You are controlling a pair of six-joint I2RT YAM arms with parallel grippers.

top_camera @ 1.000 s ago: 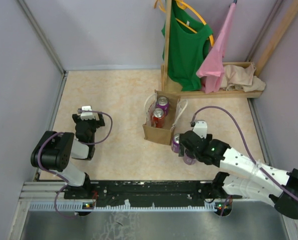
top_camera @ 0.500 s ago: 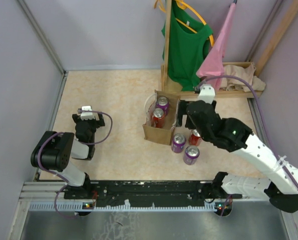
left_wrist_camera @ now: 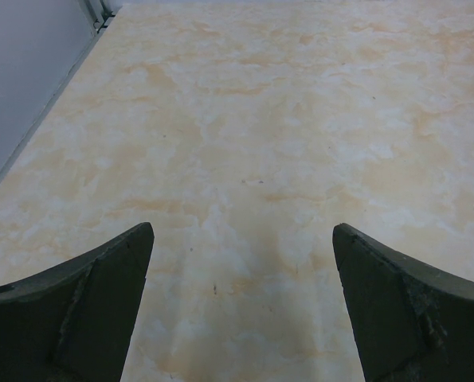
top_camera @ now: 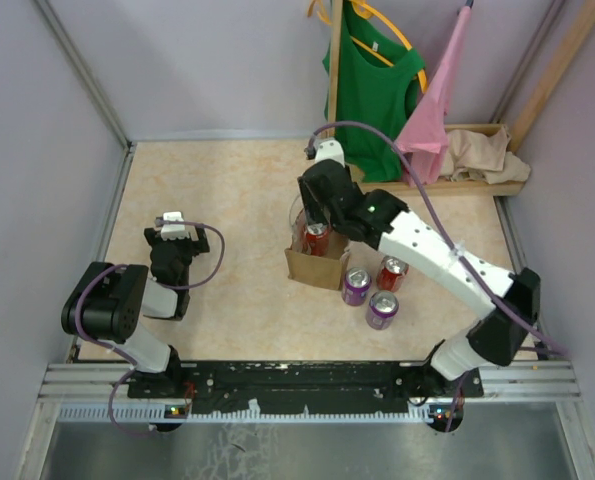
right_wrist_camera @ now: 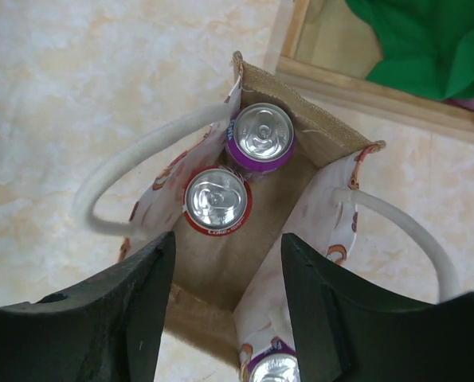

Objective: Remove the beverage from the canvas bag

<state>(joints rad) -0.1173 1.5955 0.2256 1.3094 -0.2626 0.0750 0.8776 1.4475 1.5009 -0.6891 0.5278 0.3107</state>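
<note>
The tan canvas bag (top_camera: 315, 264) stands upright mid-table with two pale loop handles. In the right wrist view its brown inner wall (right_wrist_camera: 316, 131) frames two upright beverage cans: a red one (right_wrist_camera: 217, 200) and a purple one (right_wrist_camera: 260, 137) behind it. My right gripper (right_wrist_camera: 229, 243) hangs directly above the bag's mouth, open, with nothing between its fingers. From the top, the right gripper (top_camera: 320, 205) covers the back of the bag, and only the red can (top_camera: 317, 236) shows. My left gripper (left_wrist_camera: 243, 231) rests open over bare table at the left (top_camera: 170, 222).
Three cans stand on the table just right of the bag: purple (top_camera: 356, 285), red (top_camera: 392, 272), purple (top_camera: 382, 309). A wooden rack (top_camera: 447, 185) with a green shirt (top_camera: 372, 90), a pink garment and a beige cloth heap (top_camera: 487, 155) stands close behind the bag.
My right arm left the cans at the front right and swung up and left to hover over the bag. Its jaws narrowed. The left arm stayed still.
</note>
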